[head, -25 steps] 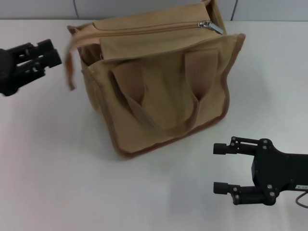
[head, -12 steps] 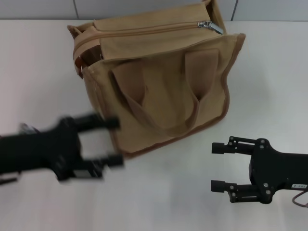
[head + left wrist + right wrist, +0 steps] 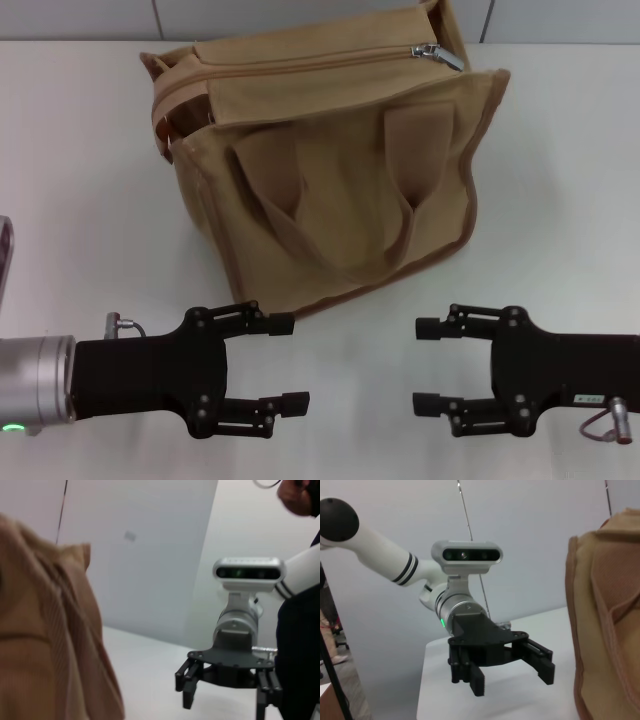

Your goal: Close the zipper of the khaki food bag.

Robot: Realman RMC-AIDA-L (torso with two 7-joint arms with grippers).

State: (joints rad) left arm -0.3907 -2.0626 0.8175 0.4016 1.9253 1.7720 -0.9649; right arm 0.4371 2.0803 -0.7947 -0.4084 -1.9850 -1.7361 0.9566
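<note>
The khaki food bag [image 3: 330,170] stands at the middle back of the table, both handles lying on its front. The zipper [image 3: 310,60] runs along the top flap, with its silver pull tab [image 3: 440,53] at the right end. The line looks joined along its length. A dark gap shows under the flap at the bag's left end. My left gripper [image 3: 288,362] is open and empty in front of the bag, near the table's front. My right gripper [image 3: 427,365] is open and empty opposite it. The bag also shows in the left wrist view [image 3: 45,645] and the right wrist view [image 3: 605,625].
The white table [image 3: 90,220] spreads around the bag. The two grippers face each other with a gap between their fingertips. The left wrist view shows the right gripper [image 3: 225,692]. The right wrist view shows the left gripper [image 3: 507,672].
My left arm has swung from beside the bag's left end down to the front of the table. The brown trim at that end has settled against the bag. My right gripper edged left.
</note>
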